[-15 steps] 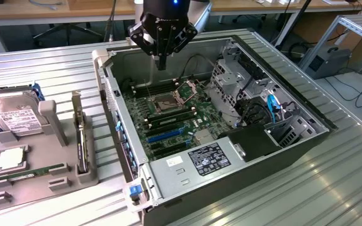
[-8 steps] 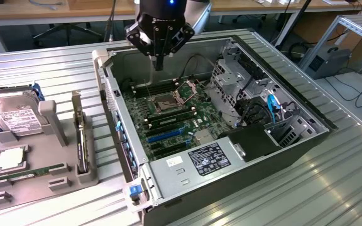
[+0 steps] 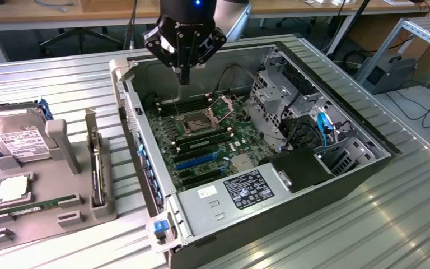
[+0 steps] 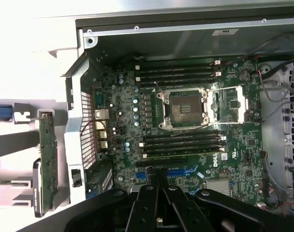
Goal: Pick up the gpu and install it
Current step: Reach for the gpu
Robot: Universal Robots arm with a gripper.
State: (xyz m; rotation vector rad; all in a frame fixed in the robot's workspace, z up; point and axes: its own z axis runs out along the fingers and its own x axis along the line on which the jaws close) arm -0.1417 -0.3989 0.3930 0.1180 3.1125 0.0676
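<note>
Gpu (image 3: 96,168) stands on edge in a slot of the gray holder (image 3: 76,216), along the holder's edge nearest the case (image 3: 290,207); the holder lies on the slatted table (image 3: 65,84) just beside the case, toward the exterior view's left. In the wrist view the gpu (image 4: 48,154) presents its thin green board edge-on, outside the case wall. The gripper (image 3: 184,78) hangs over the open case, above the motherboard (image 3: 200,140) and near the case's far end, well apart from the gpu. Its fingers are closed against each other and hold nothing; the wrist view shows the gripper (image 4: 159,186) the same way, with the motherboard (image 4: 185,121) spread out below it. The gpu is not yet picked up. We judge the card to be light and stiff, so weight should not trouble the grip, but it is fragile: small parts on the board and the connector edge would not tolerate pinching. The silver bracket (image 3: 90,129) at the end farther from the exterior camera looks smooth and may slip under the pads. We would grip across the card's thickness on the exposed upper edge, near mid-length, keeping clear of the lower edge seated in the slot. A grip far off centre could let the card tilt as it leaves the holder.
</note>
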